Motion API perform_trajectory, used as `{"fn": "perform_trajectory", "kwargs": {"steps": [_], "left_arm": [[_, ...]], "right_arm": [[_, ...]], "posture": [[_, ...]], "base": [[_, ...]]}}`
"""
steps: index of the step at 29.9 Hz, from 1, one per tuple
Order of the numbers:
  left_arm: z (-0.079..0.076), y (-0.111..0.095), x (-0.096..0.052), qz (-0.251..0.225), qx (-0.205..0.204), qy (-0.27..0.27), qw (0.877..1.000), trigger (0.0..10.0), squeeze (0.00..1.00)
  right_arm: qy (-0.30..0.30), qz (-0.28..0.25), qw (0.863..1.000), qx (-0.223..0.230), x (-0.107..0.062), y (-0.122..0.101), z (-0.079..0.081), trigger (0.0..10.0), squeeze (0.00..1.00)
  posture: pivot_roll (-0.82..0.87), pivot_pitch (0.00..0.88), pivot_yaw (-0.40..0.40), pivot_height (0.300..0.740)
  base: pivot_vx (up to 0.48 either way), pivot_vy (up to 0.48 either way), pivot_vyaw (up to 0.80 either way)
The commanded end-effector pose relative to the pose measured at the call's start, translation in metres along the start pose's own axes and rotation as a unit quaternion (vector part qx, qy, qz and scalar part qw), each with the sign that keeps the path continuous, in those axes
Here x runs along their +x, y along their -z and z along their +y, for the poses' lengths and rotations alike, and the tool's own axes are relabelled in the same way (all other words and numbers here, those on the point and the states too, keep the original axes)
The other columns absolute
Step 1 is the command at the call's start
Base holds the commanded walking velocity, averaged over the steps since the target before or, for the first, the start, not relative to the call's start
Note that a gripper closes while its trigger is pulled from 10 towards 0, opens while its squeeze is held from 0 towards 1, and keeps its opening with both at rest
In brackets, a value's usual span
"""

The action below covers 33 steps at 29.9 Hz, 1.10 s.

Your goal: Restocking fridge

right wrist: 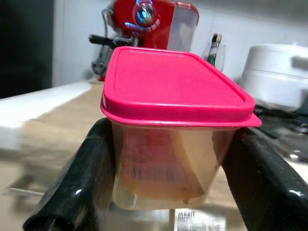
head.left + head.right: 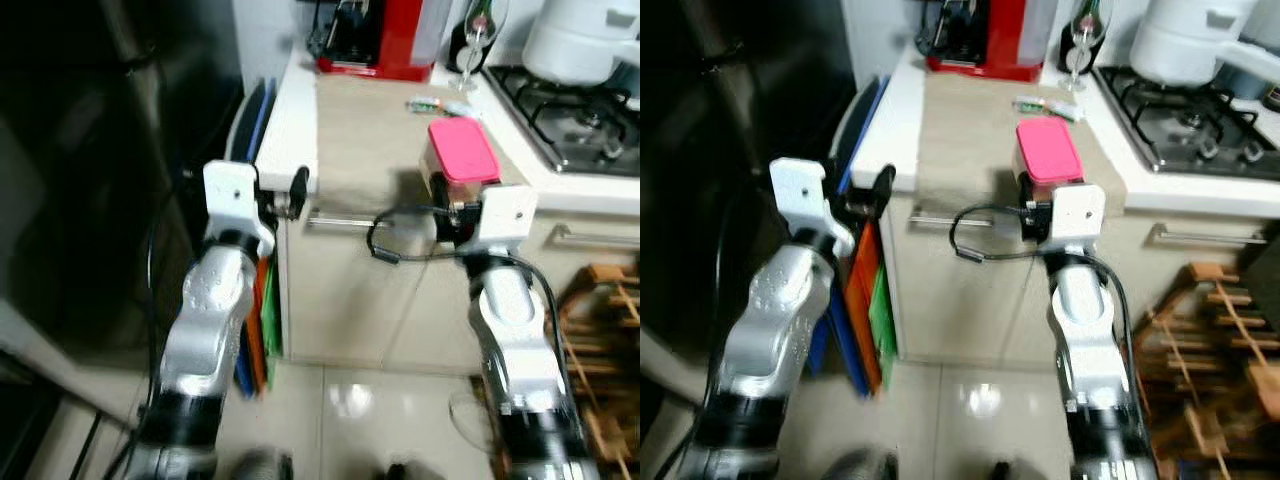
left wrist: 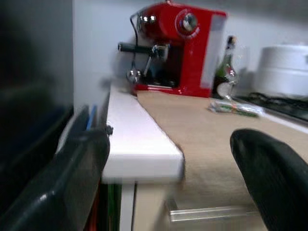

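While pink-lidded, the container [image 1: 168,159] sits between right claw [image 1: 168,192] fingers.

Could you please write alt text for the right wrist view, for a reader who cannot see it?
A clear plastic container with a pink lid sits between the right gripper's two black fingers, which press its sides above the beige countertop. Behind it stand a red espresso machine and a white pot on the stove.
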<state>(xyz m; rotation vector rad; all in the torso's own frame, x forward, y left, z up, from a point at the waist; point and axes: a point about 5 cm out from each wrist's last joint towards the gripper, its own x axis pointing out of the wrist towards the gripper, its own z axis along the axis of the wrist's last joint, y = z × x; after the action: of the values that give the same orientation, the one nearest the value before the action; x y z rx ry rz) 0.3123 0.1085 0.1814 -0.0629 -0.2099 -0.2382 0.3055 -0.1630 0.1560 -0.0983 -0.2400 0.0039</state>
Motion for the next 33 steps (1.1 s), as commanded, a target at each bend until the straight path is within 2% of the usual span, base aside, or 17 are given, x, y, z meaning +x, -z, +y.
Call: {"fn": "perform_trajectory", "kwargs": {"steps": [1,6,7,8,9,13,19,21,22,25,28,31,32,33], "left_arm": [[-0.002,-0.003,0.002,-0.006,0.005,0.006,1.0,10.0,0.0],[-0.001,-0.002,0.002,-0.005,0.007,0.008,1.0,10.0,0.0],[0.0,-0.002,0.002,-0.004,0.006,0.008,1.0,10.0,0.0],[0.0,-0.001,0.002,-0.003,0.007,0.008,1.0,10.0,0.0],[-0.001,-0.001,0.001,-0.002,0.007,0.009,1.0,10.0,0.0],[0.0,0.001,-0.001,-0.001,-0.006,0.009,1.0,10.0,0.0],[0.004,0.004,-0.004,0.008,-0.001,0.016,1.0,10.0,0.0],[0.01,0.005,-0.007,0.01,0.012,0.015,1.0,10.0,0.0],[0.013,0.004,-0.009,0.008,0.003,0.013,1.0,10.0,0.0],[0.02,0.002,-0.014,0.005,-0.008,0.009,1.0,10.0,0.0],[0.025,0.006,-0.02,0.018,0.012,0.021,1.0,10.0,0.0],[0.016,0.005,-0.013,0.017,0.01,0.045,0.999,10.0,0.0],[0.009,0.006,-0.009,0.017,0.006,0.059,0.998,10.0,0.0],[0.009,0.006,-0.009,0.017,0.006,0.059,0.998,10.0,0.0]], "right_arm": [[0.004,-0.009,1.0,-0.005,0.003,-0.006,-0.004,0.0,0.0],[0.005,0.001,1.0,-0.013,0.002,-0.003,-0.004,0.0,0.0],[0.006,0.003,1.0,-0.015,0.002,-0.002,-0.004,1.4,0.0],[0.007,0.005,1.0,-0.015,0.002,-0.002,-0.005,1.4,0.0],[0.006,0.004,1.0,-0.013,0.001,-0.001,-0.005,0.0,0.0],[0.001,-0.001,1.0,-0.007,0.0,-0.002,-0.003,0.0,0.0],[-0.003,0.021,1.0,-0.005,-0.001,0.005,0.003,0.0,0.0],[-0.014,0.027,1.0,-0.007,0.0,0.006,0.011,4.5,0.0],[-0.018,0.026,0.999,-0.005,0.002,0.005,0.014,10.0,0.0],[-0.023,0.023,0.999,-0.002,0.005,0.004,0.018,10.0,0.0],[-0.023,0.021,1.0,0.0,0.013,0.003,0.02,10.0,0.0],[-0.007,0.014,1.0,-0.001,0.015,0.001,0.016,10.0,0.0],[0.014,0.017,1.0,0.0,0.013,0.002,0.011,10.0,0.0],[0.014,0.017,1.0,0.0,0.013,0.002,0.011,10.0,0.0]], "posture": [[-0.07,0.0,-0.007,0.74],[-0.07,0.0,-0.007,0.74],[-0.07,0.0,-0.007,0.74],[-0.07,0.0,-0.007,0.74],[-0.07,0.0,-0.007,0.74],[-0.07,0.0,-0.005,0.74],[-0.06,0.0,-0.003,0.74],[-0.05,0.0,-0.007,0.74],[-0.04,0.0,-0.011,0.74],[-0.01,0.0,-0.026,0.74],[-0.02,0.0,-0.01,0.74],[-0.04,0.0,0.022,0.74],[-0.06,0.0,0.05,0.74],[-0.06,0.0,0.05,0.74]], "base": [[-0.382,0.0,0.79],[-0.383,0.0,0.47],[-0.382,0.0,0.0],[-0.382,0.0,0.0],[-0.398,0.0,0.0],[-0.398,0.0,0.0],[-0.396,0.0,0.0],[0.0,0.0,0.0],[0.0,0.0,0.0],[0.0,0.0,0.0],[0.0,-0.48,0.0],[0.0,-0.472,0.0],[0.0,-0.472,0.0],[0.0,-0.472,0.0]]}}
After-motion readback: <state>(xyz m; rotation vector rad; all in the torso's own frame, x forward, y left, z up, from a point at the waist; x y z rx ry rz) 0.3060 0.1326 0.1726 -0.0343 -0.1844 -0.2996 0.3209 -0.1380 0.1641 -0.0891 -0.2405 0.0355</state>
